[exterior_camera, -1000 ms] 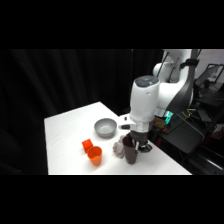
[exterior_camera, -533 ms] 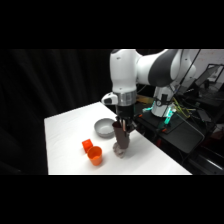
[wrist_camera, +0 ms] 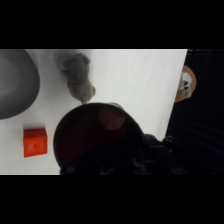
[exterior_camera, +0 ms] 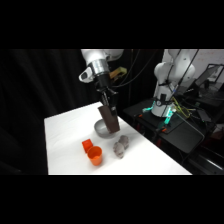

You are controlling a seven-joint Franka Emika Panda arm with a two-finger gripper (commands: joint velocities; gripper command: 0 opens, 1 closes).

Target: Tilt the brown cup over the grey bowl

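In the side view the brown cup (exterior_camera: 109, 120) hangs in the air, lifted off the table and leaning slightly. My gripper (exterior_camera: 106, 103) comes down from above and is shut on its upper part. The grey bowl (exterior_camera: 101, 130) sits right behind and below the cup, partly hidden by it. In the wrist view the brown cup (wrist_camera: 92, 141) fills the lower middle, seen into its dark mouth. The grey bowl (wrist_camera: 14, 85) lies at the left edge, off to one side of the cup.
An orange cup and an orange block stand near the table's front left; the orange block (wrist_camera: 35, 141) shows in the wrist view. A lumpy pale grey object (exterior_camera: 120, 146) (wrist_camera: 76, 76) lies to the right of the bowl. The white table's (exterior_camera: 65, 130) right edge drops off near dark equipment.
The arm has carried the brown cup up off the table and back to the left, from beside the lumpy object to over the grey bowl.
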